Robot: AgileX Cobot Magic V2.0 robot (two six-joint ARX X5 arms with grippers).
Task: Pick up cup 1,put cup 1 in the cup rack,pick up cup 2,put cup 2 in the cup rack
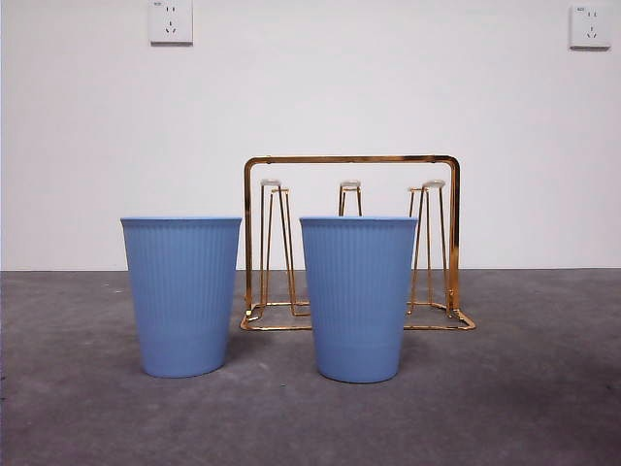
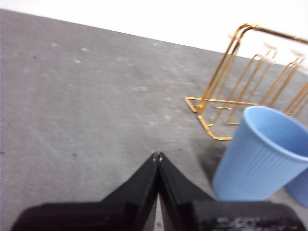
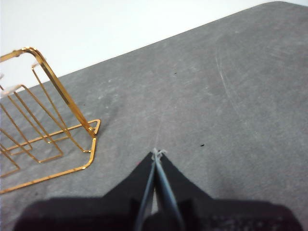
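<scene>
A: Cups first. Two blue ribbed cups stand upright on the grey desk [image 1: 543,408], the left cup [image 1: 181,295] and the right cup [image 1: 358,297] side by side with a gap between them, both empty.

B: Rack?

A: Gold cup rack [image 1: 350,160] stands behind them, nearer the white wall. Pegs bare. The right cup hides part of its base in the front view.

B: Tools?

A: Left tool [image 2: 157,156] has jaws pressed together, gripping nothing, above bare desk, with one cup close beside it. Right tool [image 3: 158,153] also closed and empty, over bare desk just beside the rack's end.

B: Contact?

A: None. Neither arm shows in the front view.
</scene>
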